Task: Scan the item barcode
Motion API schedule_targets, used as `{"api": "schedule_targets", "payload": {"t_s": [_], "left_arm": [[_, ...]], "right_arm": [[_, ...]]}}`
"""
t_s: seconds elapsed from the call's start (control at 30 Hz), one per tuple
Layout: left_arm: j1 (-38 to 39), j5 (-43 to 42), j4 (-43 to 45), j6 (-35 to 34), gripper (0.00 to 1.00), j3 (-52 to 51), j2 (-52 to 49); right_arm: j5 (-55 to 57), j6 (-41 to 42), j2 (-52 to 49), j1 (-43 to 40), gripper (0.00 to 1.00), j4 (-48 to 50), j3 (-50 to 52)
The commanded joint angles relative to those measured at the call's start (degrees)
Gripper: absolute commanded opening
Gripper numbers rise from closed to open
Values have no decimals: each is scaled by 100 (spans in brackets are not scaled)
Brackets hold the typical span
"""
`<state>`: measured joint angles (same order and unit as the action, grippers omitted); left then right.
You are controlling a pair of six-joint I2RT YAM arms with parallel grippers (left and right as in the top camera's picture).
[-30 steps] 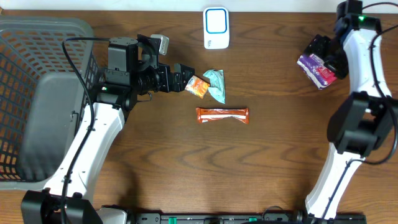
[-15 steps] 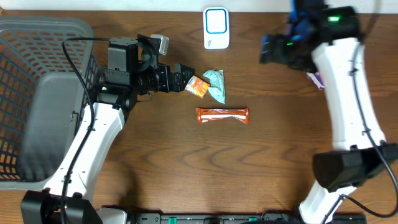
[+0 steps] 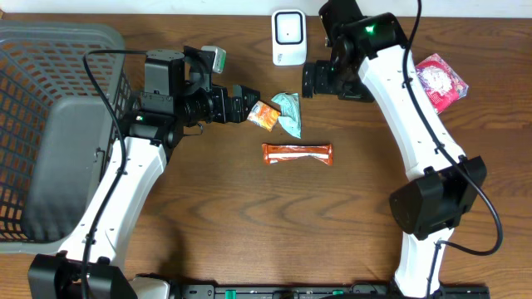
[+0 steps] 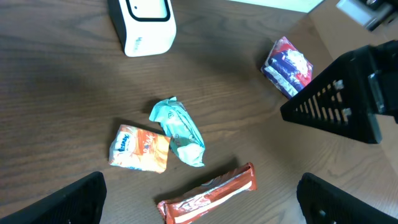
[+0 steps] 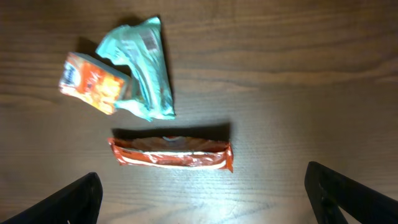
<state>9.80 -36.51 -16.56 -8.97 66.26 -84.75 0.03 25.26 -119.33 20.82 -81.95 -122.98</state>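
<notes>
**Overhead:** The white scanner point(image 3: 289, 37) with a black-ringed face stood at top centre of the wooden table point(image 3: 208, 224); its print was too small to read. The orange packet point(image 3: 264, 116) touched the teal packet point(image 3: 288, 114) just left of centre. The red-orange bar point(image 3: 298, 154) lay below them, apart. The pink-purple packet point(image 3: 440, 81) lay alone at upper right. The grey basket point(image 3: 50, 50) filled the left edge. The left gripper point(image 3: 248, 103) was spread wide and empty, its tips just beside the orange packet. The right gripper point(image 3: 309, 81) was released and empty, near the scanner's lower right.

**Left wrist:** The orange packet carried a blue logo, unreadable. The fingertips point(image 4: 68, 202) sat wide at the bottom corners, holding nothing. The bar lay between them.

**Right wrist:** The teal packet showed a small printed patch, unreadable. The fingertips point(image 5: 348, 193) were wide apart, with nothing held. The bar was at centre, the two packets at upper left.

**Change:** A second earlier the right arm was at the right edge with the pink-purple packet at its gripper. It had swung to top centre and the packet was on the table. The left arm was unchanged.
</notes>
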Motion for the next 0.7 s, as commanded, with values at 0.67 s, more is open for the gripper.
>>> {"api": "schedule_targets", "payload": {"t_s": [0.67], "left_arm": [[-26, -11, -13, 59, 98, 24, -22]], "right_arm": [[-542, -214, -184, -343, 96, 1104, 11]]}}
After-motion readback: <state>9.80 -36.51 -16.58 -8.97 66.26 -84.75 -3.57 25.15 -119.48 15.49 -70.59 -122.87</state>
